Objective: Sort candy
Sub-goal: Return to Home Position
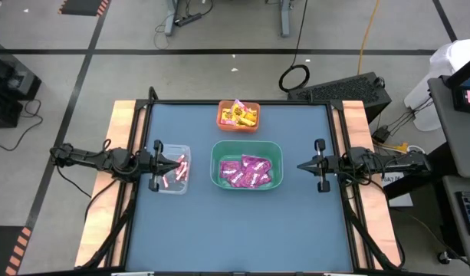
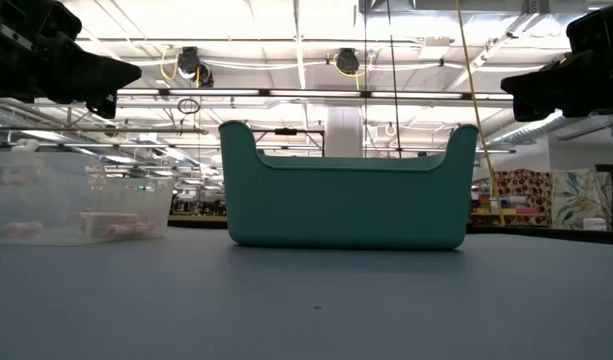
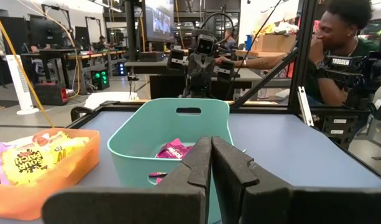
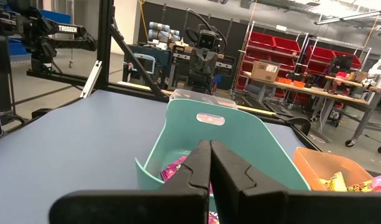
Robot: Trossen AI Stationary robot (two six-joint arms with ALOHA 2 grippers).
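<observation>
The candy lies sorted in three bins on the blue table. Magenta-pink packets (image 1: 248, 170) fill the green bin (image 1: 246, 144) at the centre. Yellow packets (image 1: 241, 115) sit in the orange bin (image 1: 227, 124) at the far edge. Thin pink-white sticks (image 1: 178, 170) lie in the clear bin (image 1: 172, 189) on the left. My left gripper (image 1: 179, 162) hangs shut over the clear bin, touching nothing. My right gripper (image 1: 300, 165) is shut too, held level above the table right of the green bin.
Wooden rails (image 1: 119, 153) run along the table's left and right sides. The near half of the blue tabletop (image 1: 242, 230) is bare. A person (image 3: 339, 56) sits beyond the table's right side, seen in the left wrist view.
</observation>
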